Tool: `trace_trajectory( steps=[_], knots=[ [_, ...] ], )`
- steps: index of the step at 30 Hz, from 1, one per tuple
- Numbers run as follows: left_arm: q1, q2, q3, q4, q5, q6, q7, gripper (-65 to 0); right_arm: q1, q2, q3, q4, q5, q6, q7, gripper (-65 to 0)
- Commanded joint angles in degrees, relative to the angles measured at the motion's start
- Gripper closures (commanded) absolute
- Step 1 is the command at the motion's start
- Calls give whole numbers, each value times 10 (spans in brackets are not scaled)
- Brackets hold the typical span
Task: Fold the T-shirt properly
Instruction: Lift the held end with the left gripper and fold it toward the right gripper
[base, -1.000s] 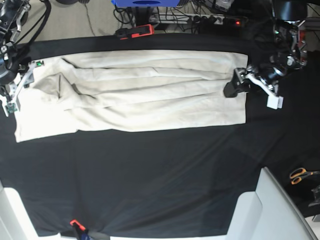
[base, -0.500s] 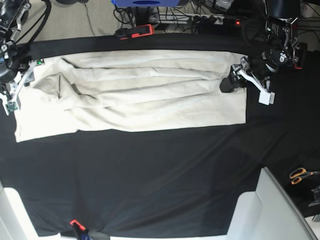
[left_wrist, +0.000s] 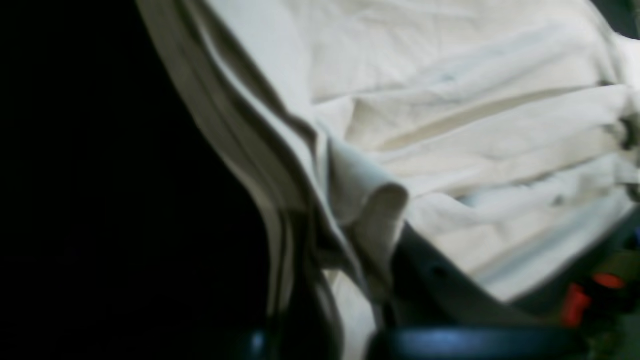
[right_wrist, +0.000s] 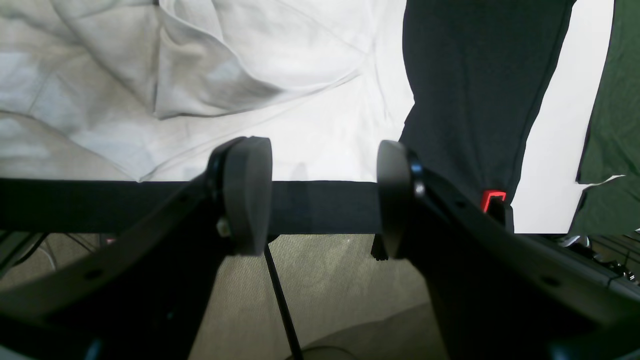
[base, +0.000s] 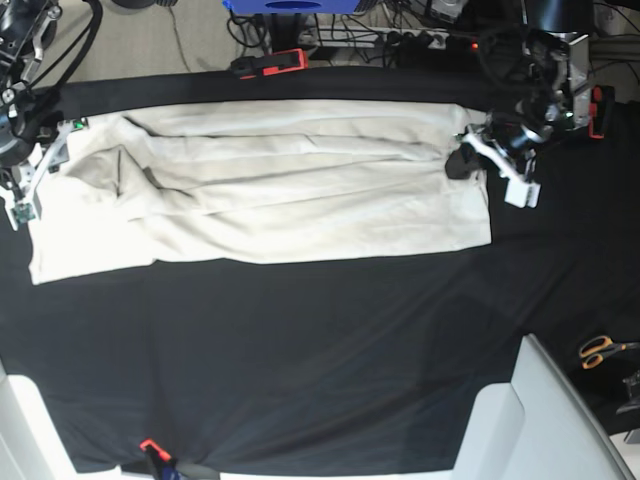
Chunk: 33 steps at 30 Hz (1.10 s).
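The cream T-shirt (base: 280, 190) lies as a long wrinkled band across the far half of the black table cloth (base: 300, 340). My left gripper (base: 462, 160) sits at the shirt's right end. In the left wrist view the left gripper (left_wrist: 367, 285) is shut, with a raised fold of the T-shirt (left_wrist: 475, 125) pinched between its dark fingers. My right gripper (base: 40, 170) hovers at the shirt's left end. The right wrist view shows the right gripper (right_wrist: 320, 195) open over the cloth's edge with nothing between its pads (right_wrist: 247, 195), and the T-shirt (right_wrist: 200, 75) just beyond them.
Orange-handled scissors (base: 600, 350) lie at the right edge. A red clamp (base: 270, 62) grips the far edge and a small orange one (base: 152, 448) the near edge. A white panel (base: 540, 420) rises at the front right. Cables and a power strip (base: 415, 38) lie behind the table.
My left gripper has moved down and a little left onto the shirt's right end and closed on a fold of it. The right arm has stayed where it was.
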<state>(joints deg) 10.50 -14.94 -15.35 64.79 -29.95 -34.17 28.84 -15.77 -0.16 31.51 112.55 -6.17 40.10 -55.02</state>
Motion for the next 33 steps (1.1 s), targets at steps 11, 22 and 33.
trace_trajectory(
  steps=[11,22,33],
  knots=[
    [55,91,9,225,282,12,18,0,3,6,0,-2,1,-1,8,-321],
    [64,102,128,326,384,13,20,0,3,6,0,-2,1,-1,6,-321],
    [39,109,229,389,384,16,109,0,3,6,0,-2,1,-1,6,-321]
  ],
)
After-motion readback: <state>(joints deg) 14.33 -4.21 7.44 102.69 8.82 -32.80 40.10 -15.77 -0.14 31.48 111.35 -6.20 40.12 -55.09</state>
